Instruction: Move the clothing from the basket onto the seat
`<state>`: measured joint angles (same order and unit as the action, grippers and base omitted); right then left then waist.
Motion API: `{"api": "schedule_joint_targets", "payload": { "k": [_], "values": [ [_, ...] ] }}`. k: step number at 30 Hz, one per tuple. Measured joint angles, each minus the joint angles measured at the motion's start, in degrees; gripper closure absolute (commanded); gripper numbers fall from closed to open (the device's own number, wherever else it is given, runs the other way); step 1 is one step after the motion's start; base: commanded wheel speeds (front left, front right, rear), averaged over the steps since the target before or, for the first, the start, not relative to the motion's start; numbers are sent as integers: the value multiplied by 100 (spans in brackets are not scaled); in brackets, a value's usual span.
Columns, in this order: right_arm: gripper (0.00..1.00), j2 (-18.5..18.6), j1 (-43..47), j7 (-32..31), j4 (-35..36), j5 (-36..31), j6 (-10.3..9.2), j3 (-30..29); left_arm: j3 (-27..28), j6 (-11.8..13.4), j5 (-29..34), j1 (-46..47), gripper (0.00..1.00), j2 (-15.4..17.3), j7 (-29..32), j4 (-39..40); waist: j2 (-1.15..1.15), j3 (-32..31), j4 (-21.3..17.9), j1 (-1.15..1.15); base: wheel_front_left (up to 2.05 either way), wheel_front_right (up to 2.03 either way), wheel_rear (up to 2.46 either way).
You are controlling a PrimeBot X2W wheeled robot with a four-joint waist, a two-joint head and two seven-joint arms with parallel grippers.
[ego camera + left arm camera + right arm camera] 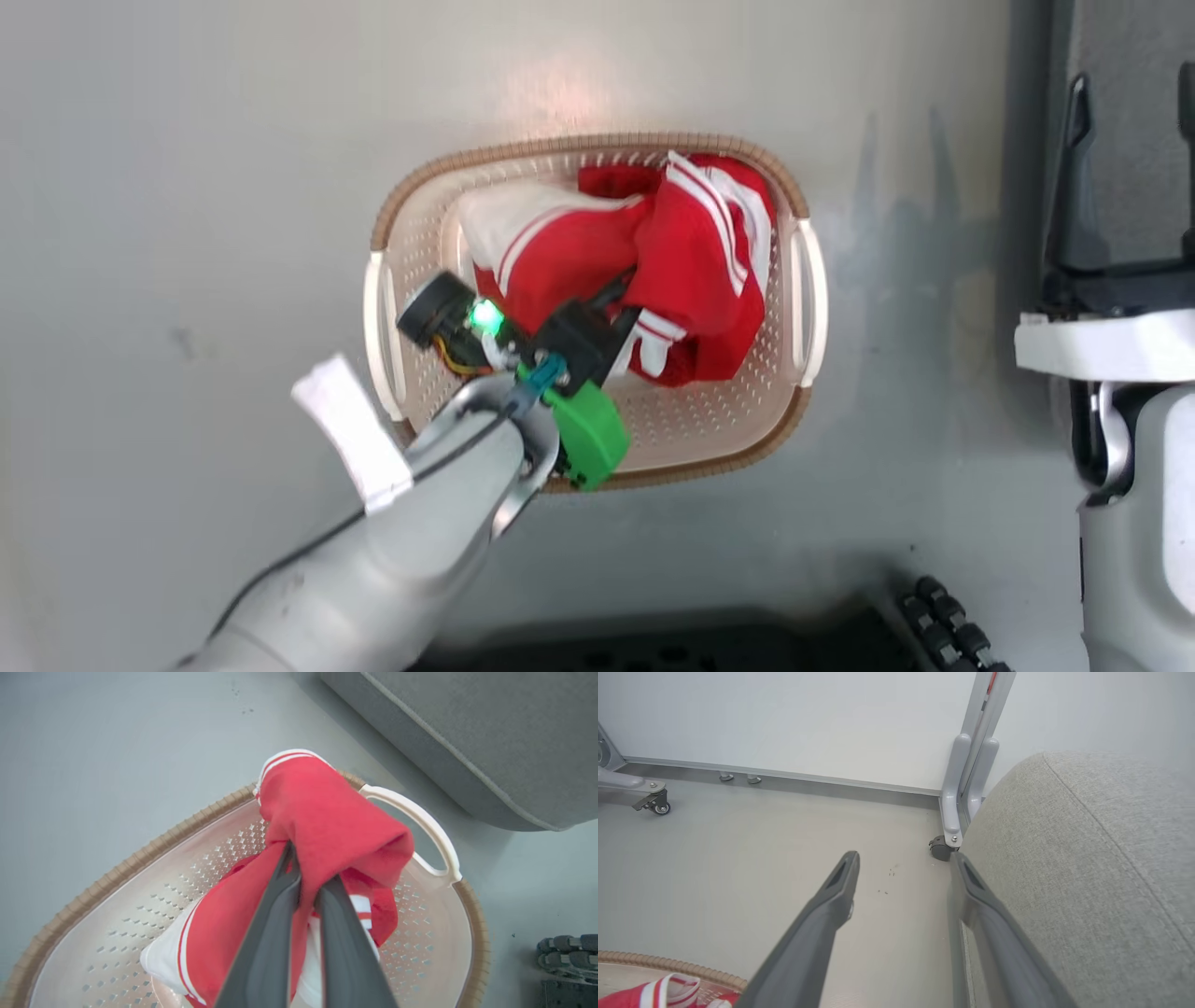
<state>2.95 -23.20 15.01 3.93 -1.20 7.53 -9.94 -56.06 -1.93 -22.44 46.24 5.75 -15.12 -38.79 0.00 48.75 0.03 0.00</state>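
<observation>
Head view: a pale, glossy floor ran all round the basket, which stood at centre; the seat showed at 2 o'clock. The clothing lay heaped in the basket's 10-to-3 o'clock half, red with white stripes. The left gripper reached in from 7 o'clock and its fingers were pressed together on a red fold near the heap's middle. The basket's perforated bottom was bare toward 6 o'clock. The right gripper stood at 3 o'clock, well apart from the basket, fingers spread. Dark rollers sat at 5 o'clock.

Left wrist view: grey floor ran from 9 to 12 o'clock; the seat's rounded, seamed corner filled 1 to 2 o'clock, near the basket but apart from it, with a strip of floor between. The two fingers pinched a bunched red fold, which rose above the tips at centre; more red and white cloth hung below, over the bottom. A white handle curved at 2 o'clock, just beside the raised fold.

Right wrist view: cream floor met a pale wall at 12 o'clock; a metal post on a castor stood at 1 o'clock, by the seat's corner. The fingers were spread with only floor between them; the right one ran just beside the seat's side. The basket rim, with a scrap of clothing, showed at 7 o'clock.
</observation>
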Motion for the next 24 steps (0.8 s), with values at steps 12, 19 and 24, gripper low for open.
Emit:
{"api": "schedule_joint_targets", "payload": {
  "k": [12,19,24],
  "values": [
    [0,-12,958,0,-611,390,0,230,1616,98,612,-2088,100,82,-1,1580,0,-1696,54,0,0,0,0],
    [0,-13,1653,0,-840,517,0,501,2371,67,798,-2967,100,-18,-1,2160,0,-2811,105,0,0,0,0],
    [0,-14,2067,0,-920,628,0,713,2840,48,846,-3427,100,-97,0,2451,0,-3586,104,0,0,0,0]
  ]
}}
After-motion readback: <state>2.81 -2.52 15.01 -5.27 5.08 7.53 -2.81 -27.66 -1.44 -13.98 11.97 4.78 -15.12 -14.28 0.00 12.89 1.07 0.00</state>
